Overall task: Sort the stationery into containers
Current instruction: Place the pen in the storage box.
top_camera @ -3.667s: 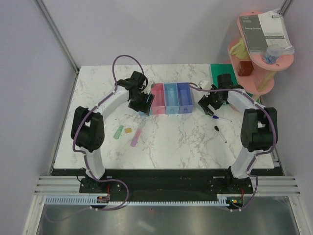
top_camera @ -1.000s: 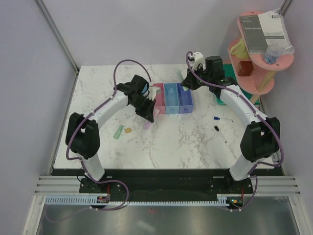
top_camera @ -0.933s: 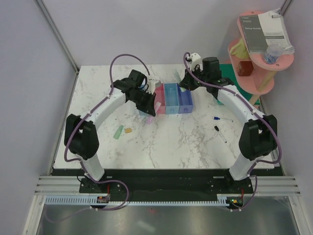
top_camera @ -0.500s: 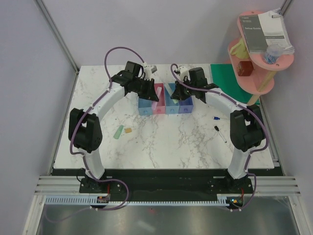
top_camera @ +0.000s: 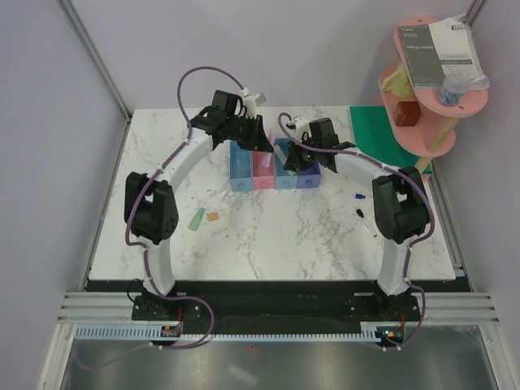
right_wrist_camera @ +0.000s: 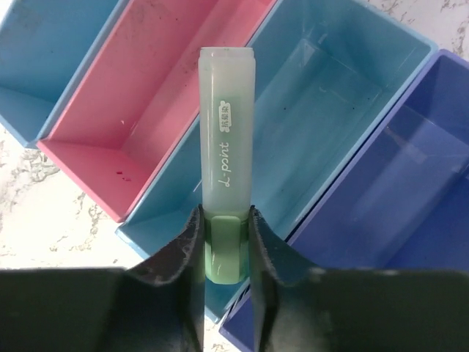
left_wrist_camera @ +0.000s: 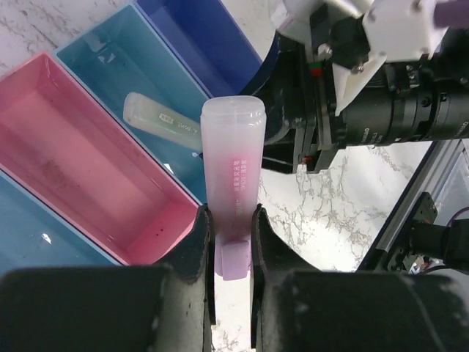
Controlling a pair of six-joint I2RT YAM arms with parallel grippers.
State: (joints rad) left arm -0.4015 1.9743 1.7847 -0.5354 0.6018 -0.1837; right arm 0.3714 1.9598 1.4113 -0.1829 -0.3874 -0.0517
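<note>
Over the containers point(top_camera: 241, 180) at frame centre, found none binned: left gripper point(left_wrist_camera: 231, 224) clamping pink marker point(left_wrist_camera: 233, 147), right gripper point(right_wrist_camera: 223, 220) clamping green marker point(right_wrist_camera: 227, 132); spare green stick point(top_camera: 197, 218), tan block point(top_camera: 213, 217), pens point(top_camera: 358, 214) lying loose.

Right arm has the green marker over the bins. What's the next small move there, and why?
Probably open the jaws of the right gripper and let go. The green marker is pinched at its cap end and hangs over the light blue bin between the pink bin and the dark blue bin, so it should drop inside.
</note>
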